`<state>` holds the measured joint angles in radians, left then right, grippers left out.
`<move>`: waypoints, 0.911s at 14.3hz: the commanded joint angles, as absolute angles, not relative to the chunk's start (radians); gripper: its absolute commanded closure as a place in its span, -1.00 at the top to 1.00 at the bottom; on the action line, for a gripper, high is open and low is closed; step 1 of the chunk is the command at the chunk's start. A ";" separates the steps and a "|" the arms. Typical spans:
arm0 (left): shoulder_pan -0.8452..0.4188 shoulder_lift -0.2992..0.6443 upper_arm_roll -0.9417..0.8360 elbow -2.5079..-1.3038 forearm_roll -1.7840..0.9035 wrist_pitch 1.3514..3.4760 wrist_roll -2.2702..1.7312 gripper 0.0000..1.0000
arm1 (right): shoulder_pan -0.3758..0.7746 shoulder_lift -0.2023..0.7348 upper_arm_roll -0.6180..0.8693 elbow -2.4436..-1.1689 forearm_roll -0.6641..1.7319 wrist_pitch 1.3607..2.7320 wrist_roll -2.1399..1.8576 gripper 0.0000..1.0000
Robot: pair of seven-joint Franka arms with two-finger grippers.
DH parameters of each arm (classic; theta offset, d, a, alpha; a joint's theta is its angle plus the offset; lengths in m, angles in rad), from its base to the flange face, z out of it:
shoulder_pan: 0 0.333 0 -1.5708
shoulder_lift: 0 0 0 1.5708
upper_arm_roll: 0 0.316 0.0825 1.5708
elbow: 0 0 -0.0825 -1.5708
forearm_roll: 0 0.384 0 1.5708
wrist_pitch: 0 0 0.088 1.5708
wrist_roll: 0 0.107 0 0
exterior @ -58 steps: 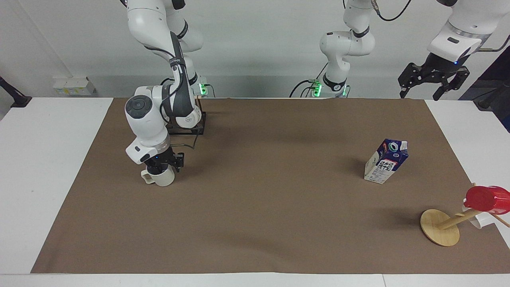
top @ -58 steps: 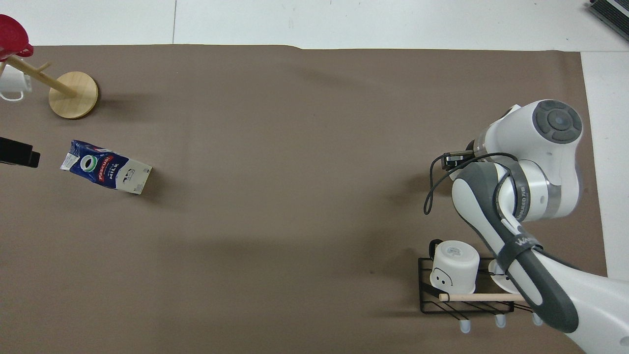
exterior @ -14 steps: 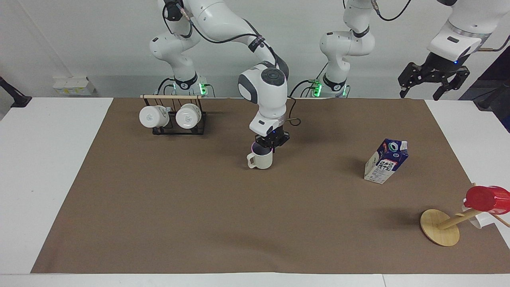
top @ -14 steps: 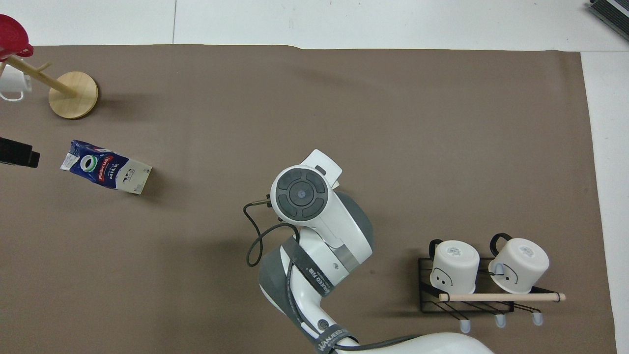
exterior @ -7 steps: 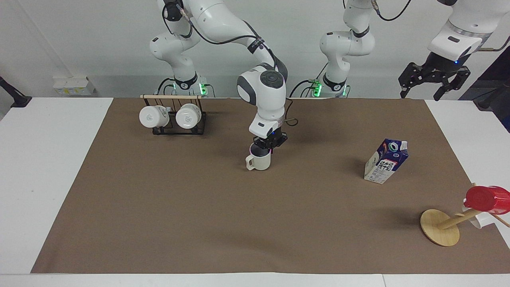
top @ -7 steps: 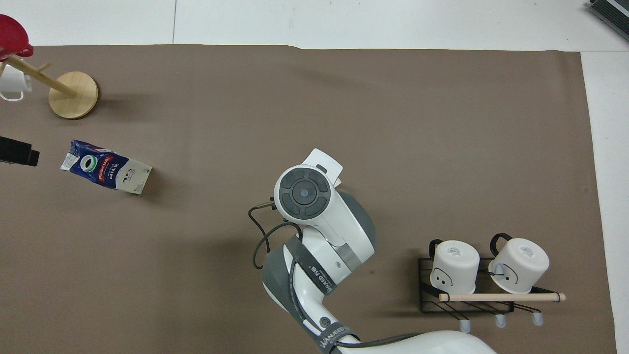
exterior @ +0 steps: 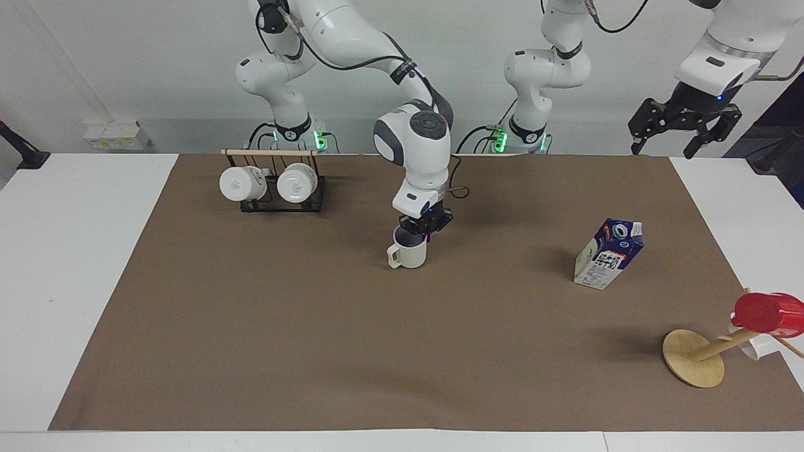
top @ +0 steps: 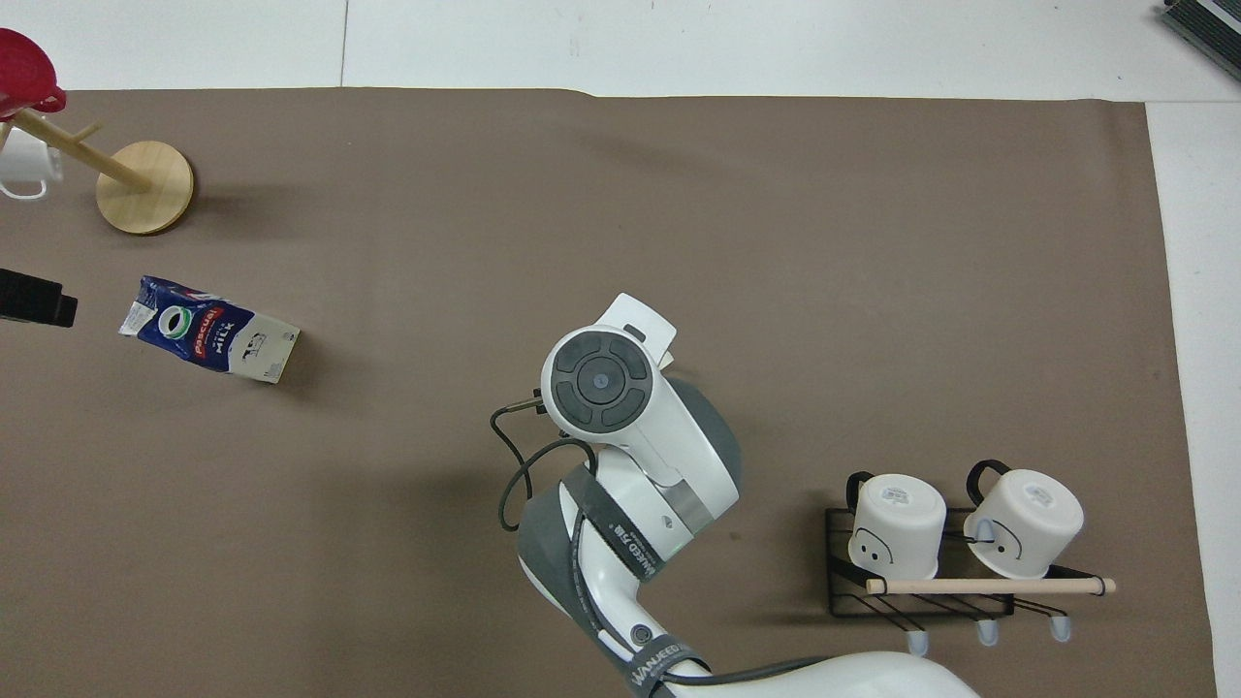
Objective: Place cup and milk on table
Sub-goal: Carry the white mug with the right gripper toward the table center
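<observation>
Cup [exterior: 409,253] on table [exterior: 352,326], right gripper [exterior: 424,230] gripping rim

overhead: cup hidden under right arm [top: 630,456] | red cup [top: 24,70] cut by frame edge

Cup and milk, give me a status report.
Right hand at cup rim, cup on table. Left hand waiting, raised off the sheet's corner. Milk upright on the sheet, path clear.
</observation>
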<state>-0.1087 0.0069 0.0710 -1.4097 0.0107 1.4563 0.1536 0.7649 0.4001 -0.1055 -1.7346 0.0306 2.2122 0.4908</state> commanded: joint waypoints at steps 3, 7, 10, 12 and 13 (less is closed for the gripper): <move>-0.092 0.002 0.066 -1.407 -0.003 1.462 0.170 1.00 | 0.755 0.391 -0.100 -1.750 0.035 2.240 0.488 0.92; -0.064 -0.014 0.066 -1.436 -0.003 1.470 0.170 1.00 | 0.756 0.376 -0.101 -1.740 0.034 2.218 0.525 1.00; -0.057 -0.021 0.066 -1.494 -0.003 1.537 0.170 1.00 | 0.723 0.298 -0.109 -1.740 0.034 2.156 0.520 1.00; -0.057 -0.020 0.066 -1.555 -0.003 1.590 0.192 1.00 | 0.686 0.237 -0.109 -1.740 0.035 2.084 0.520 1.00; -0.055 -0.023 0.066 -1.599 -0.003 1.612 0.216 1.00 | 0.667 0.209 -0.109 -1.738 0.035 2.047 0.520 1.00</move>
<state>-0.0707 0.0057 0.0741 -1.4904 0.0105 1.5428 0.1721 0.7084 0.2870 -0.1175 -1.7206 0.0320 2.1137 0.5095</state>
